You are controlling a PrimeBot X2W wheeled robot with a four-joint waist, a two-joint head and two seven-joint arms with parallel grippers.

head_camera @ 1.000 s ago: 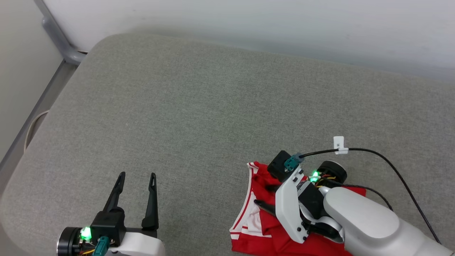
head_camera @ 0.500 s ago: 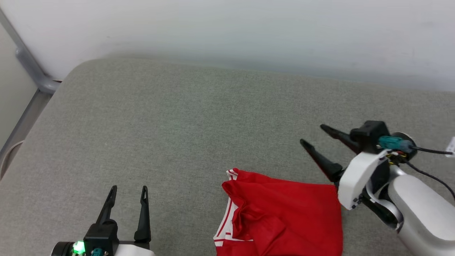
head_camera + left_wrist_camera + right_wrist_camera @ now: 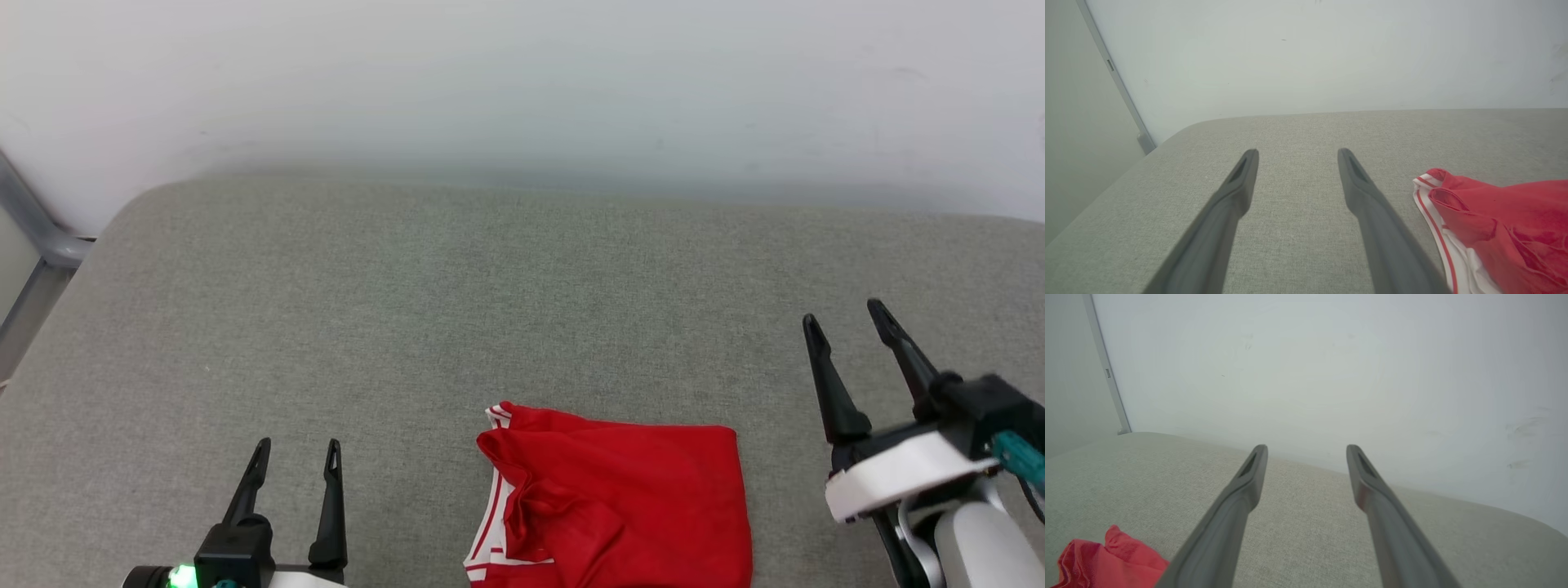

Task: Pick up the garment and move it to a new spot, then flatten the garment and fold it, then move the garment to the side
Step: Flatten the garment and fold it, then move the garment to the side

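1. Head view, far left: the grey padded surface [image 3: 457,310] rounds off at its left corner. A grey metal rail [image 3: 33,237] runs just beyond that edge, below the pale wall [image 3: 522,82].
2. The left gripper [image 3: 297,447] sits at the lower left over the padded surface, fingers pointing toward the wall. Its jaws are parted and empty, and the left wrist view shows grey cloth through the gap.
3. Ahead of that gripper and across the middle, the padded surface is a broad stretch of plain grey cloth. It runs up to the far edge, which meets the wall along the whole width.
4. The garment [image 3: 629,498] lies at the lower centre, folded into a rough rectangle with red uppermost. A bunched fold and red-and-white striped trim run along its left edge, and the bottom of the picture cuts off its near end. It lies between the two grippers and apart from both: well right of the left one, with a strip of grey before the right one.
5. The right gripper [image 3: 843,314] is at the lower right, released, its fingers spread with nothing in them. Its tips reach nearer the wall than the garment's far edge. In the right wrist view the garment is a red crumple at the lower left.
6. Far right: the padded surface runs on to the picture's edge.
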